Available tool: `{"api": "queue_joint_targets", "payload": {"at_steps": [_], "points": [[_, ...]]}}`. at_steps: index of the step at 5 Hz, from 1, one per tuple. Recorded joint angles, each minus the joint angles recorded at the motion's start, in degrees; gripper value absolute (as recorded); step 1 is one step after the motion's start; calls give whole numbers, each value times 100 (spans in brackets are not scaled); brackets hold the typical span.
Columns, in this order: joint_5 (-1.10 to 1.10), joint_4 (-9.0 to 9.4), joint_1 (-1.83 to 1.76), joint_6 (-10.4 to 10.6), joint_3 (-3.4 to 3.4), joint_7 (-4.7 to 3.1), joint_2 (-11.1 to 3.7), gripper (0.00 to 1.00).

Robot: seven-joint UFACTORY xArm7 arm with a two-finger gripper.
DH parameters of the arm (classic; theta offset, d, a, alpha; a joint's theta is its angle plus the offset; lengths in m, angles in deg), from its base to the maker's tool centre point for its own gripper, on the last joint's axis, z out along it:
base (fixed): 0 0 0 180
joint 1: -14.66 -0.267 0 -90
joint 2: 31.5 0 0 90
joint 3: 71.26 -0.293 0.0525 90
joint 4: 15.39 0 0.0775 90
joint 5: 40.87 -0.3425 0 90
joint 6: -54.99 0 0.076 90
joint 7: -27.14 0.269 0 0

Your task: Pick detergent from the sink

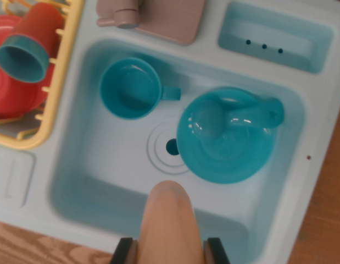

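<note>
The gripper [171,253] at the near edge holds the peach-coloured detergent bottle [168,220] between its two dark fingers [123,252], squeezed from the sides so it cannot slip. The bottle hangs above the near part of the sink [87,181], free of the floor by my judgement. Farther in sit a teal cup [131,88] on the left and a teal plate [224,137] with a ladle [235,116] resting on it at right, the drain [172,147] between them

A teal cup [130,88] sits beside a plate [227,151], perhaps bearing a ladle [235,116].
</note>
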Motion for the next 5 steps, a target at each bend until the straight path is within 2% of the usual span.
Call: {"api": "queue_joint_targets", "payload": {"at_steps": [1,2,3,4,5], "points": [[0,0,0,0,0,0,0,100],[7,-159,-2,-229,-3,5,71,100],[7,-159,-2,-229,-3,5,71,100],[14,-299,-4,-432,-5,10,134,100],[14,-299,-4,-432,-5,10,134,100]]}}
